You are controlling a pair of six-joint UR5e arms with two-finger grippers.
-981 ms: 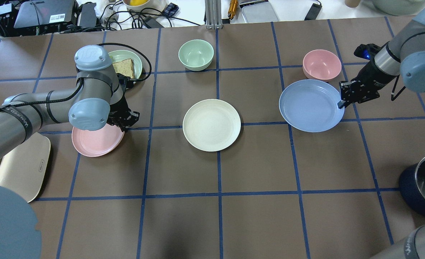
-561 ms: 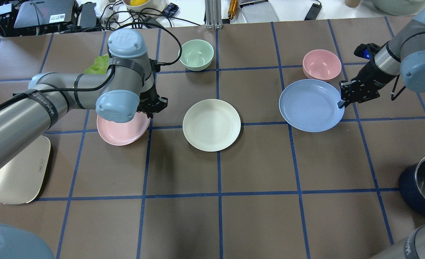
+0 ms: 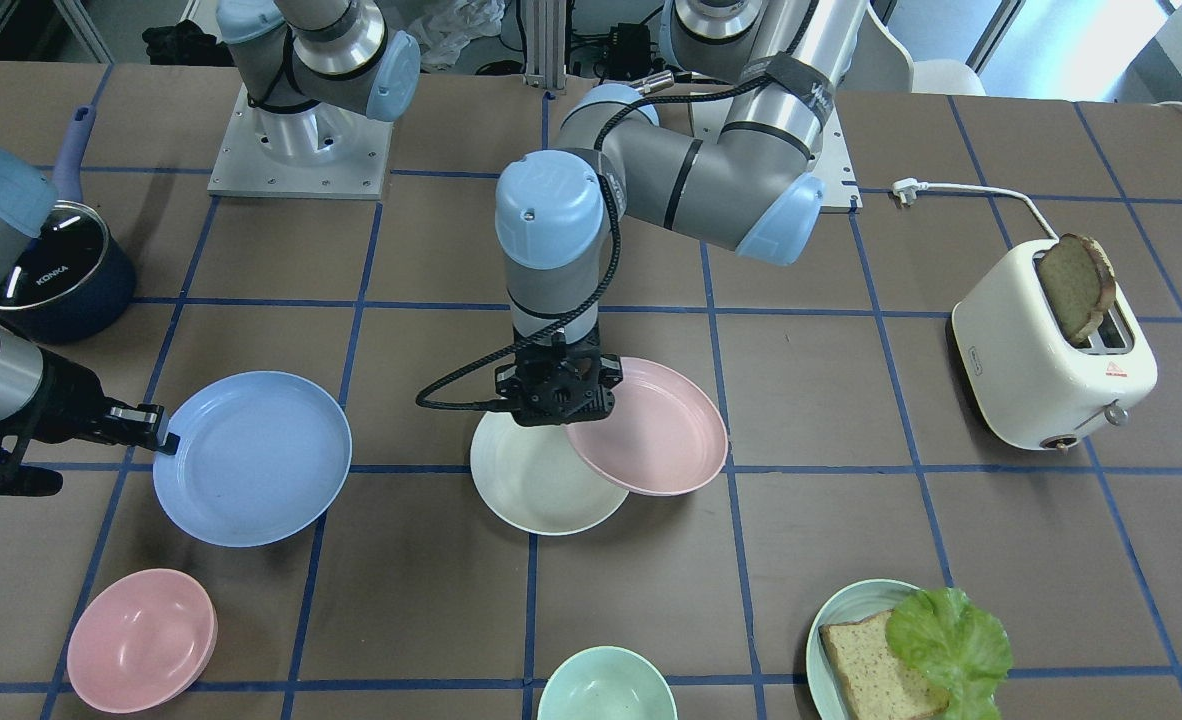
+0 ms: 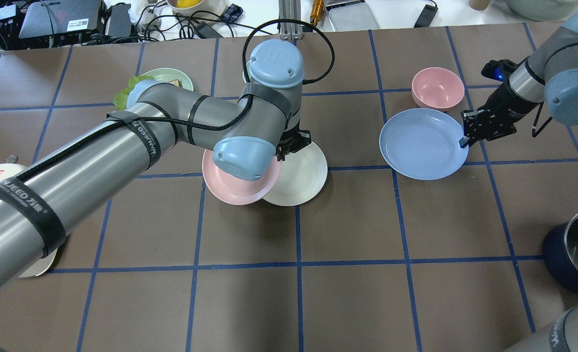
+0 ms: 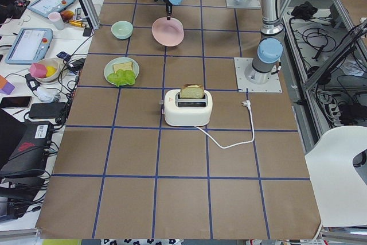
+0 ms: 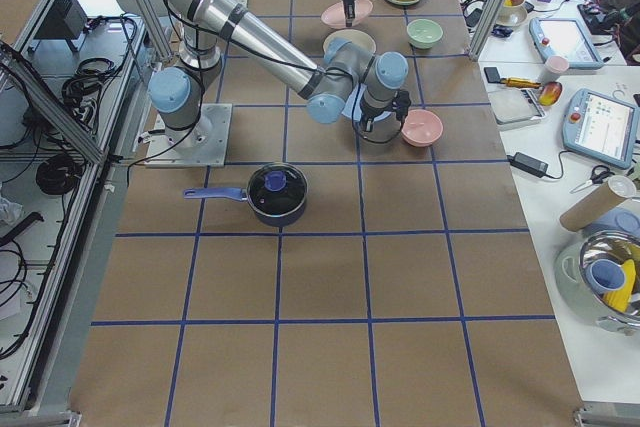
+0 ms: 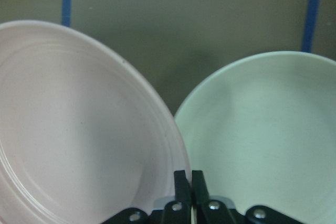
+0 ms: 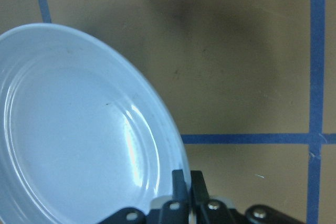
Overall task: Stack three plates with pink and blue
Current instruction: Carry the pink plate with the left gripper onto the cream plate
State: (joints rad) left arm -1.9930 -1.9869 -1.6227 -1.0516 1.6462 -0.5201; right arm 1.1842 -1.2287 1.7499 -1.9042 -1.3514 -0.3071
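Note:
My left gripper [image 3: 558,395] is shut on the rim of the pink plate [image 3: 656,432] and holds it well above the table. The plate partly overlaps the cream-white plate [image 3: 536,490] at the table's middle. In the overhead view the pink plate [image 4: 233,185] covers the left edge of the cream-white plate [image 4: 304,177]. The left wrist view shows the pink plate [image 7: 79,129] beside the cream-white plate [image 7: 262,140]. My right gripper [image 4: 465,135] is shut on the rim of the light blue plate [image 4: 422,144], which also shows in the right wrist view [image 8: 79,129].
A pink bowl [image 4: 438,88] sits just behind the blue plate. A mint bowl [image 3: 606,688] and a pale green plate with bread and lettuce [image 3: 901,650] stand on the far side. A toaster [image 3: 1051,360] and a dark pot [image 3: 61,265] stand near the table's ends.
My left arm has carried the pink plate to the right, from the table's left side to over the cream-white plate's edge. The right arm and blue plate have not moved.

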